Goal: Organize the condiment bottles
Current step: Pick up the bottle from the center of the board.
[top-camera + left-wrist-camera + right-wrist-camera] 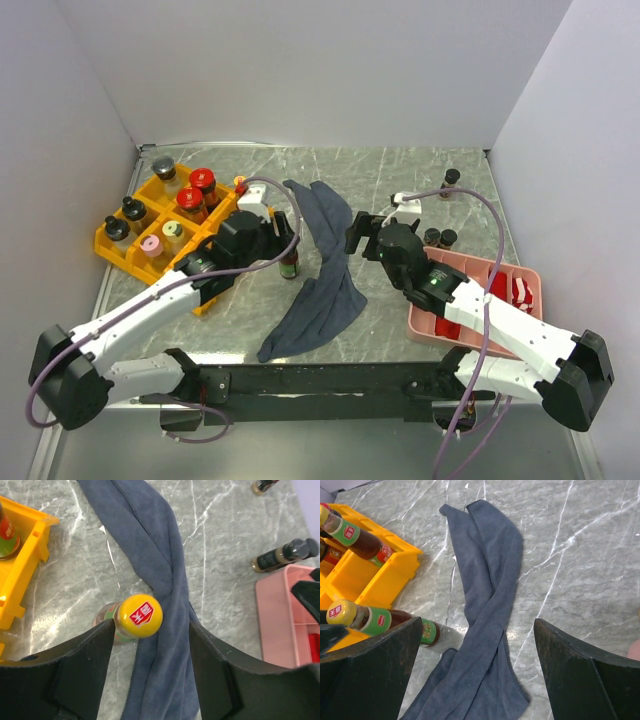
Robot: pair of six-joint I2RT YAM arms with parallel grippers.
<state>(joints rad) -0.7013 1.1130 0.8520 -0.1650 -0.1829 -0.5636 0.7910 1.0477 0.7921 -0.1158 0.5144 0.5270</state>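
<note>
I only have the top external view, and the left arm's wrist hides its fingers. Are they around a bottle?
Observer: Yes. The left wrist view shows a yellow-capped bottle standing between the fingers of the left gripper.
Operator: Clamped?
Observer: Not yet. One finger is at the cap; a gap on the other side shows the grey-blue cloth beneath.
Operator: And the right gripper?
Observer: In the right wrist view the right gripper is wide open, holding nothing, above the cloth.
</note>
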